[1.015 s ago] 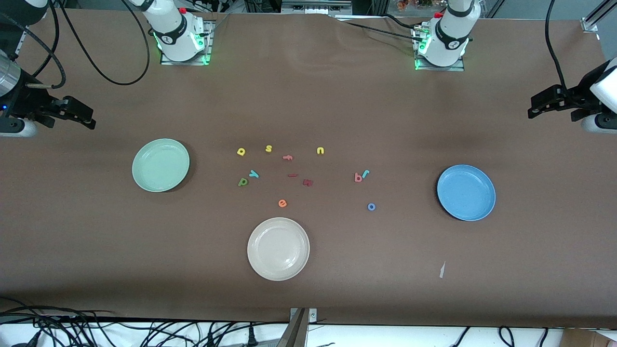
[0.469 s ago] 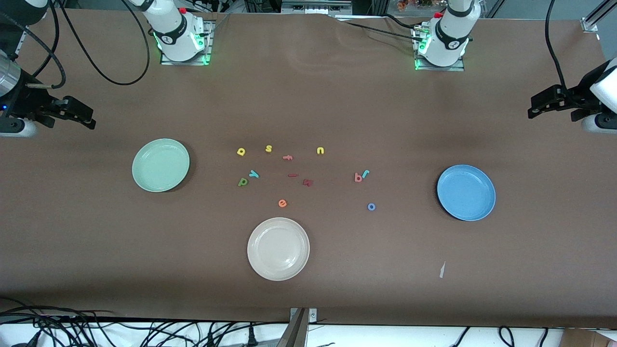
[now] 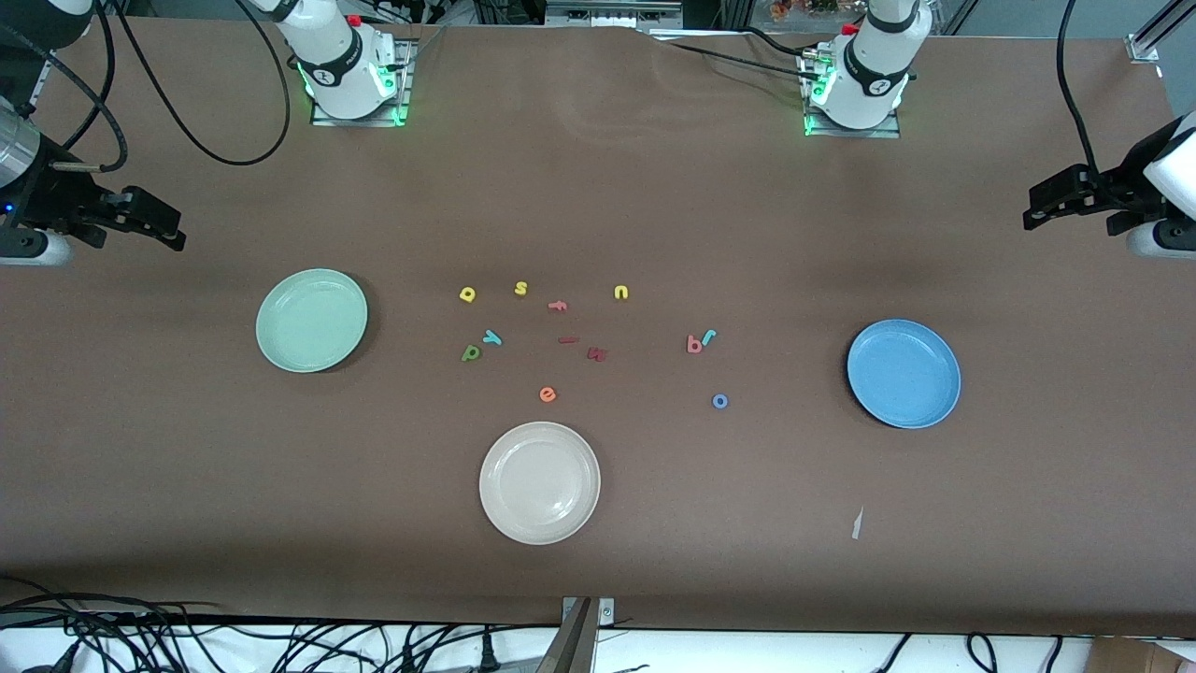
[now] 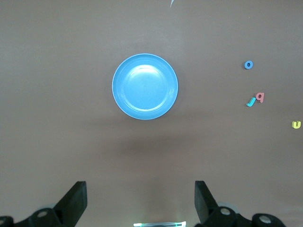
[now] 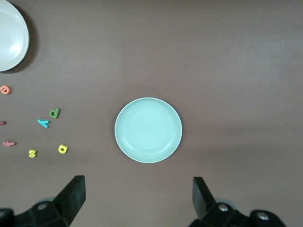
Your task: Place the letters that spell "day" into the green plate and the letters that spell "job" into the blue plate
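Note:
The pale green plate (image 3: 311, 321) (image 5: 148, 130) lies toward the right arm's end, the blue plate (image 3: 904, 374) (image 4: 145, 86) toward the left arm's end. Between them on the table lie the green d (image 3: 471, 352) (image 5: 55, 113), cyan y (image 3: 491, 337), yellow a (image 3: 468, 294), salmon b (image 3: 693, 345) (image 4: 260, 97), teal j (image 3: 708, 336) touching it, and blue o (image 3: 719, 401) (image 4: 248, 65). My right gripper (image 3: 176, 232) (image 5: 139, 196) hangs open and empty high above the table beside the green plate. My left gripper (image 3: 1031, 207) (image 4: 140, 198) hangs open and empty beside the blue plate.
A cream-white plate (image 3: 539, 482) sits nearer the front camera than the letters. Other letters lie among them: yellow s (image 3: 520, 288), yellow u (image 3: 621, 293), red f (image 3: 558, 305), orange e (image 3: 548, 394), two dark red pieces (image 3: 597, 353). A paper scrap (image 3: 856, 523) lies near the blue plate.

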